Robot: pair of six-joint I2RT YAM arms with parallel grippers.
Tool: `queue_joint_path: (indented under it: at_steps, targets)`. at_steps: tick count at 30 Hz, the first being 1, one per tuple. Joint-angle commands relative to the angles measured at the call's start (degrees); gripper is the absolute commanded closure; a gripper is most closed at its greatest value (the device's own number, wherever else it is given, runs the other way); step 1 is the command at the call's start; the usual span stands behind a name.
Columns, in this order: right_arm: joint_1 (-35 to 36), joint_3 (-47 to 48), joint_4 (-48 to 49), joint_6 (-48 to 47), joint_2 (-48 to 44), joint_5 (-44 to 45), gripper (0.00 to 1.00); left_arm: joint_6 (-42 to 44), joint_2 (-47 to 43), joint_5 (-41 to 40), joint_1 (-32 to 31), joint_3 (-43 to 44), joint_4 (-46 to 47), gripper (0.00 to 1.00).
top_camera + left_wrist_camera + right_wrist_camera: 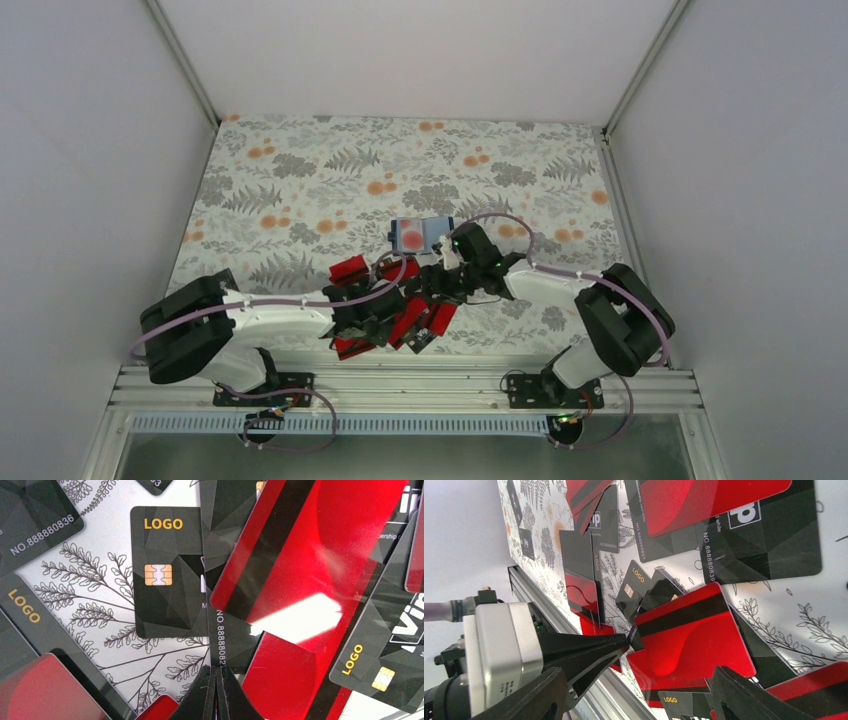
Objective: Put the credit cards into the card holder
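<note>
Looking down from the top external view, both arms meet over the scatter of credit cards (350,268) near the front of the floral tablecloth (300,180). The card holder (392,236) lies just beyond the pile, and a pale card with a red blot (413,237) rests on it. The left gripper (385,318) is low in the pile, with the right gripper (440,285) close beside it.

From the left wrist, the left gripper (216,690) has its fingers pressed together among overlapping black and red cards. Which card sits in the pinch cannot be told here.

The right wrist view settles it. The left gripper (630,639) is closed on the end of a black card under a red card (689,640) with a black band, which appears tilted up off its neighbours. The right gripper (641,675) is spread wide just above that card and holds nothing.

The step in hand looks like picking one card out of the pile. Next it must be lifted clear without dragging the cards beneath, then carried to the holder and slid in edge first.
</note>
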Motion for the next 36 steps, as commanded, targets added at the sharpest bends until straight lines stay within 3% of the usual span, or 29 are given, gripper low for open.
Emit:
queue_joint_path:
  at_steps: [1,5,14,36]
  targets:
    - [1.66,1.16,2.08,-1.08,2.11,-0.74,0.26,-0.65,1.56,-0.24,-0.24,-2.21,0.98,0.98]
    - [2.45,1.7,1.3,-1.43,3.88,0.47,0.27,-0.59,1.54,-0.66,-0.2,-2.28,0.33,0.98]
    - [2.43,2.69,-4.42,-2.36,-1.76,7.52,0.25,0.2,-3.97,-4.47,-0.19,3.32,-5.4,0.97]
    - [2.46,-1.83,-3.95,-0.3,-4.57,9.1,0.25,1.83,5.24,-5.23,2.15,8.66,-1.72,0.98]
